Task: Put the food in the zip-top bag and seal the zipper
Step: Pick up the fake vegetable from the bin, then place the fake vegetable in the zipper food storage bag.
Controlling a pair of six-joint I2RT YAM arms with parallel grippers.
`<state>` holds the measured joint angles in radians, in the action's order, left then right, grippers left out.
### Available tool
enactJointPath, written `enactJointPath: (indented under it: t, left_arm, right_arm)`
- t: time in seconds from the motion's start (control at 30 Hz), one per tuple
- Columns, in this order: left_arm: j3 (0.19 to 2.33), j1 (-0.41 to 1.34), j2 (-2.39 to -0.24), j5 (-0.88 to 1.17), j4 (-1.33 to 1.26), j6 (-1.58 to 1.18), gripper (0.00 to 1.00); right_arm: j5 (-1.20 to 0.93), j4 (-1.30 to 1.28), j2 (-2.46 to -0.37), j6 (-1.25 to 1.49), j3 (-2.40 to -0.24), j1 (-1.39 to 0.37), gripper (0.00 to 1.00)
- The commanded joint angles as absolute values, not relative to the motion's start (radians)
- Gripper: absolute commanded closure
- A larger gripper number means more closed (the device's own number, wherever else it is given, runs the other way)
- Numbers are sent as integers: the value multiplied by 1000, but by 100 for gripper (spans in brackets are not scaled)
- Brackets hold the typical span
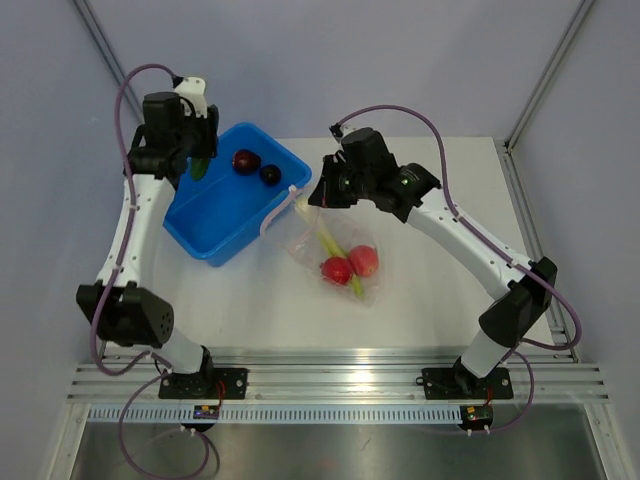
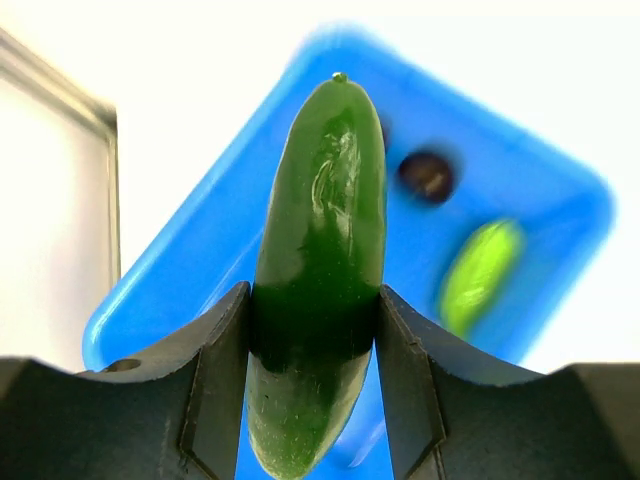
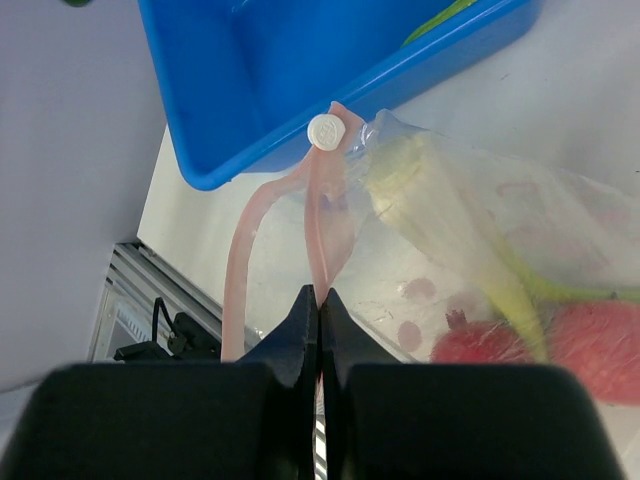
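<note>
Fingers of the left gripper (image 2: 315,300) are partly closed and clamped on either flank of the green cucumber (image 2: 325,200), which hangs lifted above the blue bin (image 1: 225,225) near its far-left corner. Fingers of the right gripper (image 3: 318,297) are pressed fully together, pinching one lip of the pink zipper (image 3: 322,215) just below its white slider (image 3: 325,130). The other lip bows away to the side, so the mouth stands parted.

The zip-top bag (image 1: 305,240) lies on the bench (image 1: 430,300) just beside the bin's right wall. It already holds two red fruits (image 1: 350,265) and the pale stalk (image 3: 450,230). Two maroon fruits (image 1: 257,167) sit in the bin, and the left wrist view shows a blurred yellow-green piece (image 2: 480,275) there too.

By my reading, the step in hand is loading: one arm carries the cucumber while the other holds the bag open. The next move would call for swinging the cucumber across the bin and aiming its tip into the gap between the lips. The opening is narrow and floppy, so a steady hold on the right matters. Sealing looks well off, with several pieces not yet bagged.
</note>
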<state>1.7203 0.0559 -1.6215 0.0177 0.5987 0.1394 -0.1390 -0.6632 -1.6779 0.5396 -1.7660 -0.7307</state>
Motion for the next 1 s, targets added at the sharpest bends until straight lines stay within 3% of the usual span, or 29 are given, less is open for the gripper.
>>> enactJointPath:
  t: [0.0,0.4,0.53,0.73,0.97]
  left_arm:
    - [1676,54,-1485,156,560,-38,100]
    - [1358,74,-1154,625,286,-334,100]
    - [1162,109,-1036,701,16,-461,100]
    - [944,244,-973,623,-251,-566,100]
    - [735,347,-946,398,-543,-629,100]
  right_arm:
    - [-104,-624,-1615,538,-1753,-729,100]
    - [-98,-603,-1600,555,-1727,-729,100]
    - [-97,-595,-1592,555,-1712,-729,100]
    - [-106,-575,-1592,566,-1706,-729,100]
    - [-103,-558,-1571,575,-1694,-727,100]
